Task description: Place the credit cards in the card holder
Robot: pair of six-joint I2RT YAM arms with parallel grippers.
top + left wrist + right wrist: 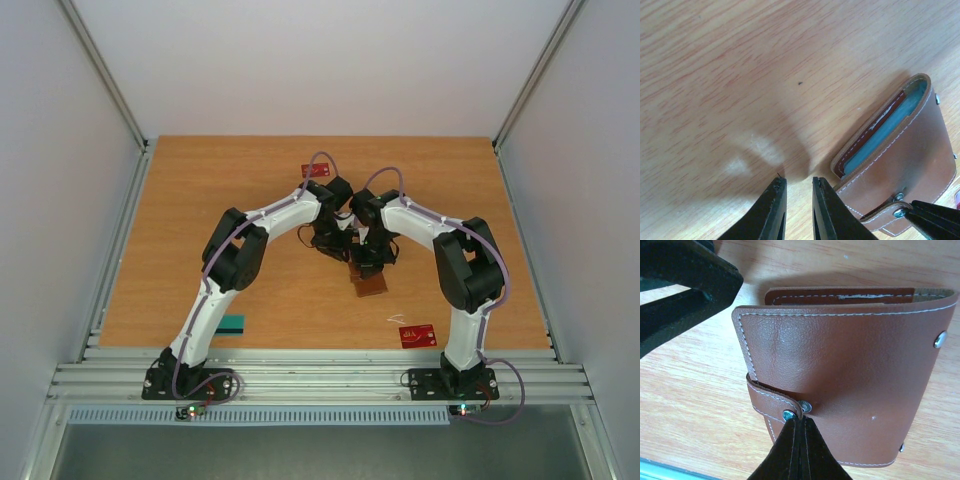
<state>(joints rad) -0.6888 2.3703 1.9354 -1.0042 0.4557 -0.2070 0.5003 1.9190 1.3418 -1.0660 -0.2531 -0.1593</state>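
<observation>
The brown leather card holder (369,283) lies at the table's middle, under both wrists. My right gripper (801,416) is shut on its snap tab, beside the metal studs on the holder (840,360). My left gripper (799,182) hovers just left of the holder (910,165), its jaws a narrow gap apart with only bare wood between them. A teal credit card (890,132) shows inside the holder's mouth. Loose credit cards lie on the table: a red one (313,171) at the back, a red one (417,335) front right and a teal one (232,324) front left.
The wooden table (200,190) is walled in by grey panels on the left, back and right. An aluminium rail (320,375) at the front edge carries both arm bases. In the right wrist view, my left gripper's fingers (685,285) reach in at the upper left.
</observation>
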